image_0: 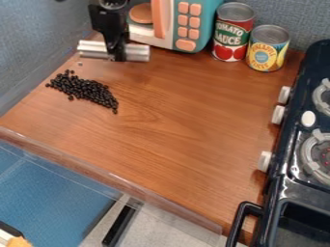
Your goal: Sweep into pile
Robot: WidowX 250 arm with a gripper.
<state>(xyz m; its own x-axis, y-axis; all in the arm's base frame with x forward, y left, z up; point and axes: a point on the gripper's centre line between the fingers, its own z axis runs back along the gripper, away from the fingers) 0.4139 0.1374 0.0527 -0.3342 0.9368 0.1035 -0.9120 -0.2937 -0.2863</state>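
Your claw [117,54] pinches the silver bar [139,52] mid-length, a sound hold for nudging light black beans [87,90] that probably roll.

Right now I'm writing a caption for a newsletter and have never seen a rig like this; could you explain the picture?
This is one picture, from a fixed camera looking down at a slant. The machine is a black robot arm, entering at the top edge. Its pincer holds a silvery bar crosswise, presumably for sweeping. Below it, small black beads lie in a loose, slanting band on a wooden counter. Behind stand a toy microwave, a red can and a yellow can. To the right is a toy stove.
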